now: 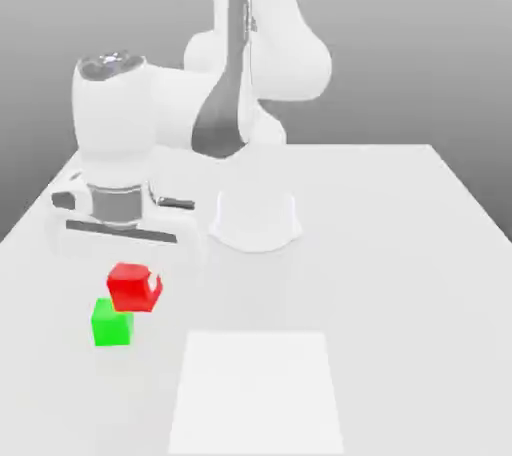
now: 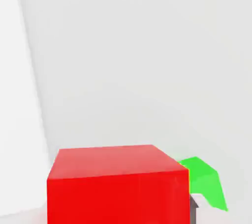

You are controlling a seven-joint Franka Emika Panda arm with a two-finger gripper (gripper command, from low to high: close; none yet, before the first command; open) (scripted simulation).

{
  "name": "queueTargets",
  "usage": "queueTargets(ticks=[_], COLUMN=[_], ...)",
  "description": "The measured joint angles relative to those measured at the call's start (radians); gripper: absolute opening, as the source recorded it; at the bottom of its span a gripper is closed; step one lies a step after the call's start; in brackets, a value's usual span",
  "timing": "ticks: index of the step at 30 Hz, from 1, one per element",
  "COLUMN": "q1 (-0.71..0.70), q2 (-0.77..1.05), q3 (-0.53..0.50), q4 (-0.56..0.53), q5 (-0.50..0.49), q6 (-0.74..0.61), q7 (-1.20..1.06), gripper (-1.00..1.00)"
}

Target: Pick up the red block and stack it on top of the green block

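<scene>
Above the green block (image 1: 111, 324), red block (image 1: 133, 287) tilted, overlapping its corner, claw state unclear

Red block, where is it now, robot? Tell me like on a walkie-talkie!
Red block up off the table, close under the hand. Green block on the table, just beside and below it. Not stacked yet. Nothing between them.
</scene>
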Motion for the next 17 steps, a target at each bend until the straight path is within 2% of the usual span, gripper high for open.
queueTargets(ticks=[7, 14, 15, 17], q1=[-0.061, -0.042, -0.048, -0.049], q2=[-0.058, 0.144, 0.176, 0.176], q3=[-0.063, -0.067, -0.055, -0.055], q4=[-0.028, -0.023, -0.022, -0.022], q5=[0.036, 0.164, 0.19, 0.19], q6=[-0.029, 0.165, 0.194, 0.194], q7=[0.022, -0.059, -0.078, -0.078], gripper=[-1.0, -1.0, 1.0, 1.0])
